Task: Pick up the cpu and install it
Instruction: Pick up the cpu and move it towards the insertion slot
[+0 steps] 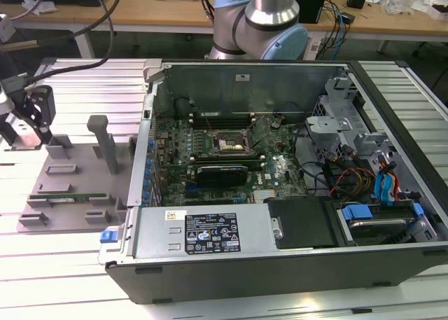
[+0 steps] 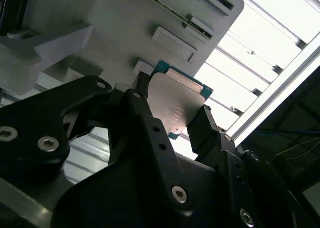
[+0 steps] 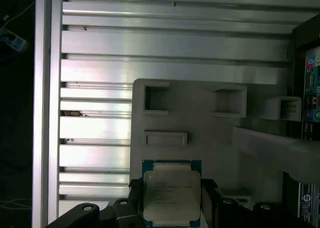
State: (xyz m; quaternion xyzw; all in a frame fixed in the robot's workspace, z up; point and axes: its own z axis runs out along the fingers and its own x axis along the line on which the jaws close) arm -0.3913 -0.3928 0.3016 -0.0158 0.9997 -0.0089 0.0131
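The cpu [image 2: 177, 106] is a flat square chip with a silver-grey metal top on a green board. It sits between the two black fingers [image 2: 145, 120] of my gripper [image 2: 172, 103], which press on its opposite edges. In the first wrist view the cpu [image 3: 171, 195] lies just above the grey fixture plate [image 3: 200, 133], with my gripper [image 3: 171, 188] shut on it. In the exterior view my gripper [image 1: 31, 120] hangs over the far corner of that plate [image 1: 77, 180], at the exterior view's left. The black socket frame [image 1: 227, 143] lies on the motherboard inside the open computer case [image 1: 210, 229].
A long green memory stick [image 1: 66, 194] lies in a slot of the fixture plate, and a grey upright post [image 1: 105, 141] stands on it. The case wall [image 1: 143, 159] rises between the plate and the motherboard. The arm's base [image 1: 259, 26] stands behind the case. Ribbed aluminium table [image 3: 100, 63] surrounds the plate.
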